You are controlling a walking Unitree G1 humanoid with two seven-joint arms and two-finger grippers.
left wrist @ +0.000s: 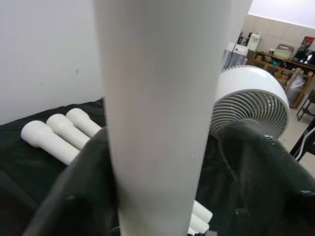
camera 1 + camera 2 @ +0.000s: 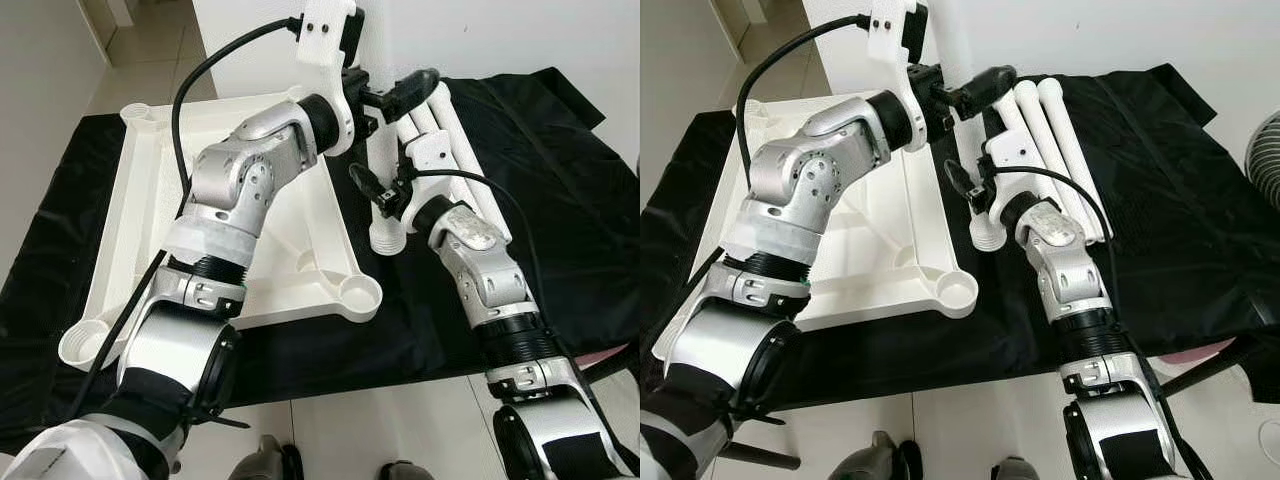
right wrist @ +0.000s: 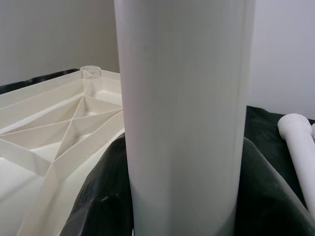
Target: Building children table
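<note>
Around the upright table leg (image 2: 385, 150), the left pincer (image 2: 385, 98) is open up high and the right pincer (image 2: 385, 200) clamps low. You see its axis vertical, just beside the inverted tabletop (image 2: 150, 200); nearest socket (image 2: 360, 293) lies toward you.

No readable text, labels, brand names, numbers or signs appear on any surface here; distant shelf items are too blurred to read.
</note>
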